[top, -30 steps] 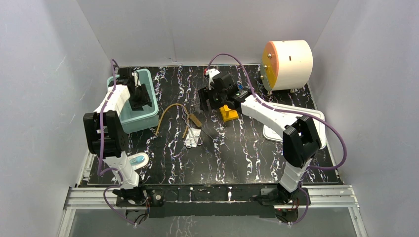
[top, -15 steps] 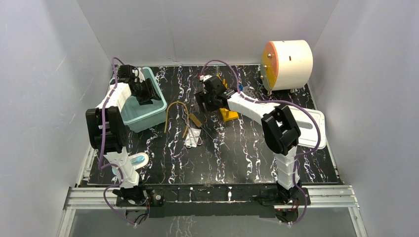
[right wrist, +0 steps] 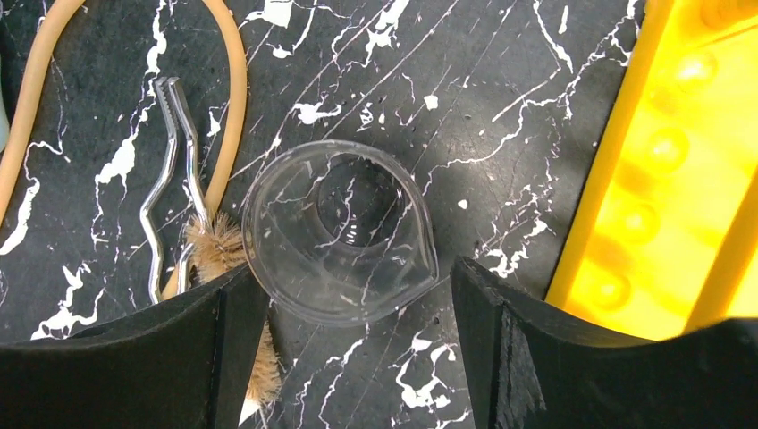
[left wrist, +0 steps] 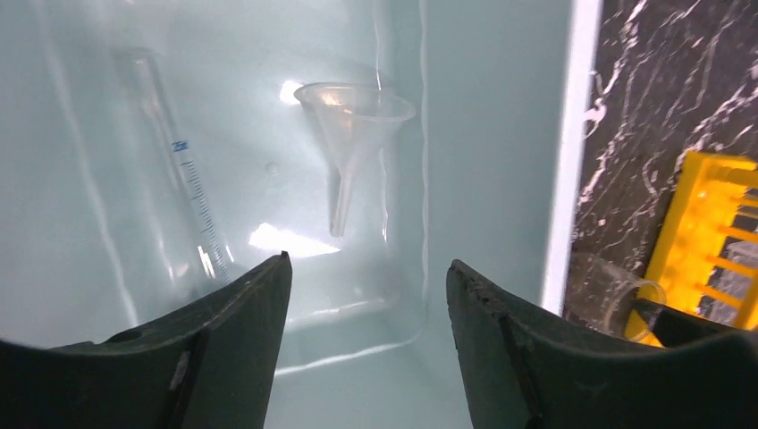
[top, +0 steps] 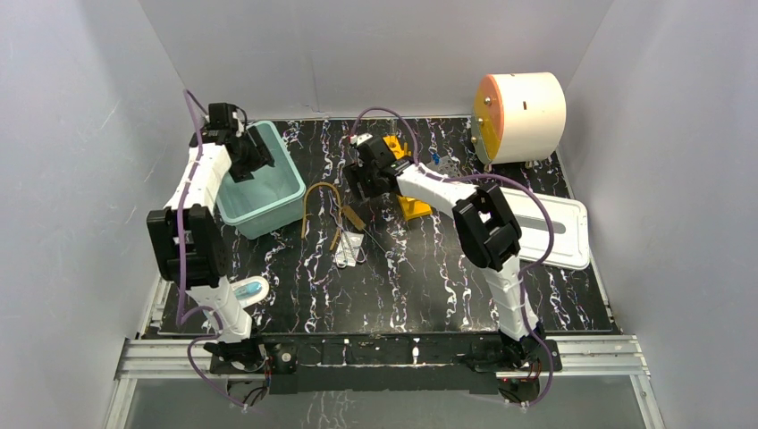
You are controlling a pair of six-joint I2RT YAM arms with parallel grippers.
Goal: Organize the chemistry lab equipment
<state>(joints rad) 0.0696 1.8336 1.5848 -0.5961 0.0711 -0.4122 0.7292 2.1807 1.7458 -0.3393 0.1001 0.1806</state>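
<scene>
Left wrist view looks straight down into the teal bin (left wrist: 492, 161). My left jaws hang over it, spread apart and pinching nothing. Two pieces lie on the bin's pale floor. One is a clear funnel (left wrist: 353, 125) near the right wall, its stem pointing back toward me. The other is a graduated glass tube (left wrist: 183, 179) lying to its left, apart from it. Past the bin's white rim, on the black marbled desk (left wrist: 661, 89), the yellow rack (left wrist: 706, 241) stands with the clear glass beaker (left wrist: 617, 299) just beside it.

In the right wrist view my right jaws are spread wide, one on each side of that beaker. It stands upright, mouth up, and the desk's veining shows through its bottom. I cannot tell whether either jaw touches the glass. The rack's round holes run close along the beaker's right. To its left the amber rubber tube (right wrist: 234, 98) curves past metal tongs (right wrist: 170, 170), and the bristles of a brush (right wrist: 219, 255) sit against the beaker's edge.

From the top external view, the bin sits at the desk's far left. A white drum (top: 523, 116) and a white tray (top: 563, 237) sit to the right.
</scene>
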